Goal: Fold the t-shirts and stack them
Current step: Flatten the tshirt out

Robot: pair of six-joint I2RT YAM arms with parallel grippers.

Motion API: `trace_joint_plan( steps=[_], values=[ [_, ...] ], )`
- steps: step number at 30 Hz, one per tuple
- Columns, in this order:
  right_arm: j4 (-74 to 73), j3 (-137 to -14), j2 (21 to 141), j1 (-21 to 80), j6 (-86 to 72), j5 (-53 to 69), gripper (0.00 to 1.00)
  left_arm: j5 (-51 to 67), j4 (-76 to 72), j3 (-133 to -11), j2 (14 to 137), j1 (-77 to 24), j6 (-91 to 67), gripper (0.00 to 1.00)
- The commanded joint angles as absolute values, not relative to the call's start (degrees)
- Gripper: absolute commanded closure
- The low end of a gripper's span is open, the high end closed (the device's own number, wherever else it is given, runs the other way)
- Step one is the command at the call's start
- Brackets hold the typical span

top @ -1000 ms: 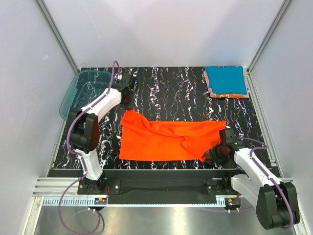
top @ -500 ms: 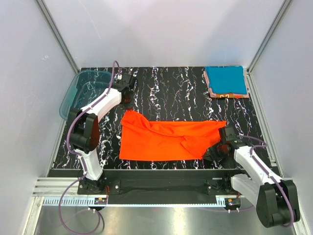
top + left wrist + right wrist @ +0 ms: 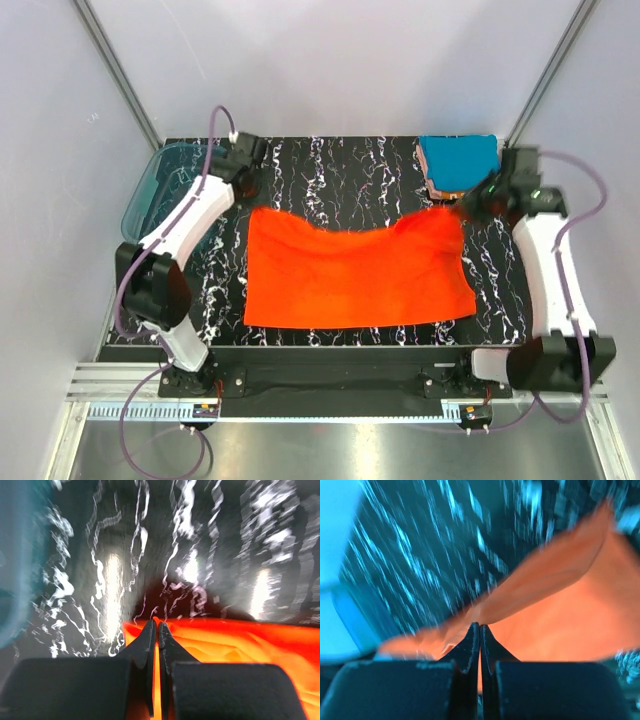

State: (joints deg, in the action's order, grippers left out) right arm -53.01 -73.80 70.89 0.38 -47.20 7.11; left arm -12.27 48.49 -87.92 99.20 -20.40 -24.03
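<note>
Now the orange-red t-shirt (image 3: pixel 355 275) lies spread on the marbled black tabletop (image 3: pixel 350 165), its far edge strung between the two tools and sagging midway. The left tool (image 3: pixel 156 626) is pressed together, pinching one far corner; the right tool (image 3: pixel 480 628) is likewise clamped on the opposite corner. Just beyond the right tool sits the folded teal t-shirt (image 3: pixel 458 160), with pinkish-orange shirt edges (image 3: pixel 437 190) under it. A translucent teal tub (image 3: pixel 160 190) stands on the left tool's outer side.

Desk and tub
A translucent teal tub (image 3: pixel 148 195) sits at the far left corner of the black, white-veined desk (image 3: pixel 350 170).
</note>
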Motion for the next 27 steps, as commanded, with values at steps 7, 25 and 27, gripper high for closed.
trace_joint_plan(
  steps=[7,25,27],
  values=[
    [-61.78,-118.97,92.45,-10.89,-34.80,9.22,1.00,-15.03,50.89,-106.95,89.04,-17.85,-23.29,1.00],
    [-65.48,-144.84,87.64,-13.45,-34.89,6.77,1.00,-10.90,40.17,-109.08,68.92,-17.31,-20.22,1.00],
    [-65.92,-145.63,84.56,-13.53,-34.11,6.68,1.00,-9.94,37.45,-107.24,65.50,-17.31,-19.52,1.00]
  ],
)
